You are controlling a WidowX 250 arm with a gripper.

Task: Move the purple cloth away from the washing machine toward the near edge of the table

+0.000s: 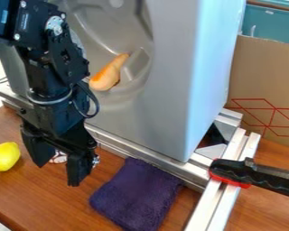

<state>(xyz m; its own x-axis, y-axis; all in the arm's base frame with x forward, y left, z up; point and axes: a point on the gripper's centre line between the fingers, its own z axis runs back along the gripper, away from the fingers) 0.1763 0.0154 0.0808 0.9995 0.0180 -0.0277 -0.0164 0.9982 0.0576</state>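
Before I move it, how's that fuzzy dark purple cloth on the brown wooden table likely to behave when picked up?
The fuzzy dark purple cloth is probably floppy: it lies like soft fabric, so its corners would likely droop. It looks fairly thin, so I'd expect it to be light. Its fuzzy surface suggests it won't be slippery.

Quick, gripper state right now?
Gripper: open, fingers apart; a small red-and-white thing shows through the gap, and whether the fingers touch it cannot be told.

Wooden table (26,198) bearing yellow lemon (4,157), purple cloth (137,195), metal rails (141,156)
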